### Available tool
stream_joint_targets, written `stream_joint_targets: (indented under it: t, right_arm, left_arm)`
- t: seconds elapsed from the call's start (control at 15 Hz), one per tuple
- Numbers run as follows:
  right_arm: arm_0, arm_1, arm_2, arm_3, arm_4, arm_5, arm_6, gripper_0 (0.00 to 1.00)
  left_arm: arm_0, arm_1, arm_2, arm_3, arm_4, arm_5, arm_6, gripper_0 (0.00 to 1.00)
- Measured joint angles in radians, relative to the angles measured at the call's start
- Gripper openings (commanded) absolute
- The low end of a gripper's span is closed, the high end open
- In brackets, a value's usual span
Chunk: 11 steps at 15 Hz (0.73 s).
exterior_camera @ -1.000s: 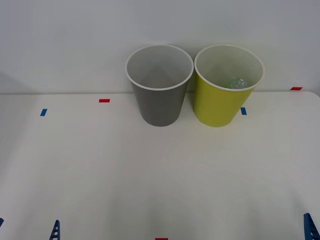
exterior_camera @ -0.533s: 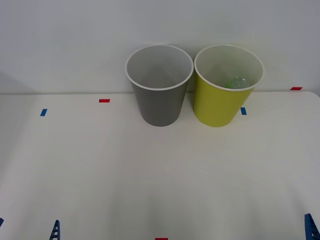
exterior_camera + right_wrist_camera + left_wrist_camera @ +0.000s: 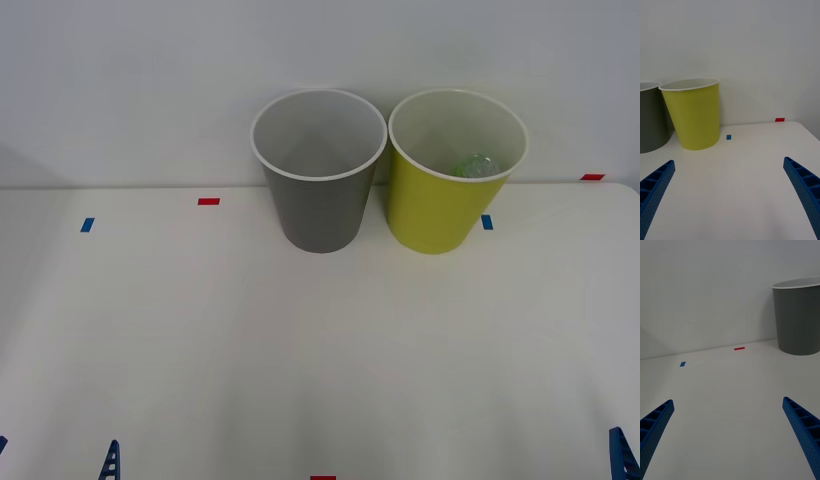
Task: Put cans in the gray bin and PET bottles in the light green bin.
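Note:
The gray bin [image 3: 318, 205] and the light green bin [image 3: 438, 205] stand side by side at the back of the table, against the wall. A PET bottle [image 3: 474, 166] with a green label lies inside the light green bin, partly hidden by its rim. The gray bin's white inside shows nothing; cans are out of view. My left gripper [image 3: 727, 401] is open and raised over the table's front left, with the gray bin [image 3: 799, 320] far ahead. My right gripper [image 3: 729, 162] is open at the front right, facing the light green bin [image 3: 694, 114]. Neither holds anything.
Small red tape marks [image 3: 208, 201] and blue tape marks [image 3: 87, 224] dot the white table [image 3: 320, 350]. A plain wall rises directly behind the bins. The table's rounded right corner [image 3: 805, 129] lies near a red mark.
The bottle inside the light green bin has shifted slightly and come to rest. Both grippers stay almost still at the front edge.

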Motion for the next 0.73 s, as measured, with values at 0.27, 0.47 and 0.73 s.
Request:
stream_joint_targets:
  t: [0.27,0.47,0.73]
  right_arm:
    - [0.0,0.0,0.0,0.0,0.0,0.0,0.0,1.0]
    - [0.0,0.0,0.0,0.0,0.0,0.0,0.0,1.0]
    - [0.0,0.0,0.0,0.0,0.0,0.0,0.0,1.0]
  left_arm:
    - [0.0,0.0,0.0,0.0,0.0,0.0,0.0,1.0]
    - [0.0,0.0,0.0,0.0,0.0,0.0,0.0,1.0]
    - [0.0,0.0,0.0,0.0,0.0,0.0,0.0,1.0]
